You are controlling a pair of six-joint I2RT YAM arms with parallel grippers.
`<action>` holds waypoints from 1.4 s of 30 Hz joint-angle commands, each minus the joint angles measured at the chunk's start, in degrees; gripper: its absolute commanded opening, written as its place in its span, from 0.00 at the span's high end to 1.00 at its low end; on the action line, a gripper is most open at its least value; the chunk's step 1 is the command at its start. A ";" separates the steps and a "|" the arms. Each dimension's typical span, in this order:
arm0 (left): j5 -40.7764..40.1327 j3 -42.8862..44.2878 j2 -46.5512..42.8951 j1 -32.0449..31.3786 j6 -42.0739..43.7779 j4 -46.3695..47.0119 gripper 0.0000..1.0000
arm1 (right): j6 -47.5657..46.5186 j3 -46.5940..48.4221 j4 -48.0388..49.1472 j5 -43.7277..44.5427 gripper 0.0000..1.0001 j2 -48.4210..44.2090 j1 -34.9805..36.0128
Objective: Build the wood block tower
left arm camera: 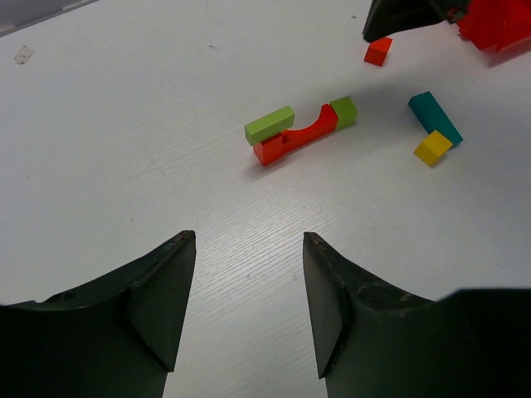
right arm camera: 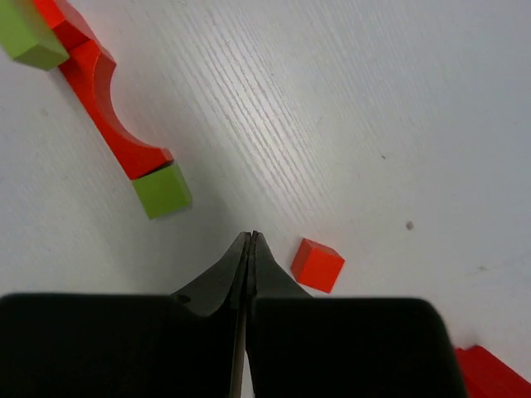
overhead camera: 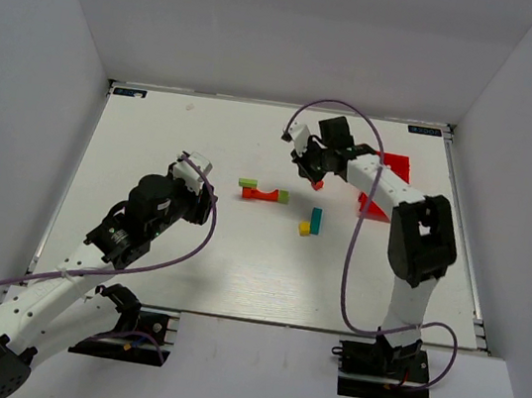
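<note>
A red arch piece [overhead camera: 265,195] lies flat mid-table with a lime-green bar [overhead camera: 247,183] at its left end and a lime-green cube [overhead camera: 283,197] at its right end. All three also show in the left wrist view: arch [left arm camera: 294,138], bar [left arm camera: 270,124], cube [left arm camera: 343,110]. A teal bar [overhead camera: 316,220] and a yellow cube [overhead camera: 305,229] lie to the right. A small orange-red cube [right arm camera: 318,264] lies just right of my right gripper [right arm camera: 250,238], which is shut and empty. My left gripper [left arm camera: 247,240] is open and empty, well short of the blocks.
A red plastic bin [overhead camera: 387,182] stands at the back right beside the right arm. White walls enclose the table on three sides. Purple cables loop off both arms.
</note>
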 commanded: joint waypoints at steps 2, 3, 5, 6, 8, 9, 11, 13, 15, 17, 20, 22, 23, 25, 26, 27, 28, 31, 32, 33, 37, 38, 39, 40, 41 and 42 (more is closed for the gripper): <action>-0.90 0.96 -1.31 0.12 0.10 0.40 0.35 | 8.27 7.29 -8.29 -2.09 1.00 6.52 0.27; -0.90 0.96 -1.31 0.12 0.10 0.40 0.35 | 8.62 7.38 -8.12 -2.70 1.00 7.04 0.35; -0.90 0.96 -1.31 0.12 0.10 0.40 0.35 | 9.76 7.20 -7.68 -2.79 1.00 8.19 0.09; -0.90 0.96 -1.31 0.12 0.10 0.40 0.35 | 10.02 7.29 -7.33 -2.44 1.00 8.45 0.35; -0.90 0.96 -1.31 0.12 0.10 0.40 0.35 | 10.64 7.82 -7.15 -2.09 1.00 9.77 0.27; -0.90 0.96 -1.31 0.12 0.10 0.40 0.35 | 10.82 8.25 -7.33 -2.00 1.00 10.29 0.27; -0.90 0.96 -1.31 0.12 0.10 0.40 0.35 | 10.82 8.43 -7.59 -2.26 1.00 10.91 0.27; -0.38 0.96 -1.31 0.12 0.10 0.40 0.35 | 10.73 8.35 -8.03 -2.44 1.00 11.18 0.35; -0.37 0.96 -1.31 0.12 0.10 0.40 0.35 | 10.73 8.78 -8.30 -2.79 1.00 11.79 0.27; -0.37 0.96 -1.31 0.12 0.10 0.40 0.35 | 10.73 9.05 -8.65 -3.49 1.00 12.49 0.18; -0.37 0.96 -1.31 0.12 0.10 0.40 0.35 | 11.17 10.01 -9.35 -4.37 1.00 13.37 0.27; -0.37 0.96 -1.31 0.12 0.10 0.40 0.35 | 11.34 10.54 -9.70 -4.90 1.00 13.81 0.53; -0.37 0.96 -1.31 0.12 0.10 0.40 0.35 | 11.34 10.72 -9.79 -5.07 1.00 14.08 0.44; -0.37 0.96 -1.31 0.12 0.10 0.40 0.35 | 11.43 10.81 -9.79 -5.08 1.00 14.26 0.36; -0.37 0.96 -1.31 0.12 0.10 0.40 0.35 | 11.35 10.81 -9.62 -5.16 1.00 14.34 0.44; -0.37 0.96 -1.31 0.12 0.10 0.40 0.35 | 11.34 10.89 -9.61 -5.25 1.00 14.34 0.53; -0.37 0.96 -1.31 0.12 0.10 0.40 0.35 | 11.43 10.81 -9.70 -5.25 1.00 14.43 0.44; -0.37 0.96 -1.31 0.12 0.10 0.40 0.35 | 11.35 10.89 -9.70 -5.60 1.00 14.43 0.53; -0.37 0.96 -1.31 0.12 0.10 0.40 0.35 | 11.34 10.89 -9.70 -5.69 1.00 14.43 0.44; -0.37 0.96 -1.31 0.12 0.10 0.40 0.35 | 11.43 10.81 -9.70 -5.78 1.00 14.61 0.27; -0.37 0.96 -1.31 0.12 0.10 0.40 0.35 | 11.34 10.89 -9.70 -6.31 1.00 14.69 0.44; -0.37 0.96 -1.31 0.12 0.10 0.40 0.35 | 11.26 10.89 -9.79 -6.48 1.00 14.61 0.44; -0.37 0.96 -1.31 0.12 0.10 0.40 0.35 | 11.34 10.98 -9.79 -6.57 1.00 14.61 0.62; -0.37 0.96 -1.31 0.12 0.10 0.40 0.35 | 11.26 10.98 -9.70 -6.57 1.00 14.78 0.53; -0.37 0.96 -1.31 0.12 0.10 0.40 0.35 | 11.26 10.90 -9.79 -6.57 1.00 14.70 0.62; -0.37 0.96 -1.31 0.12 0.10 0.40 0.35 | 11.26 10.98 -9.79 -6.57 1.00 14.69 0.44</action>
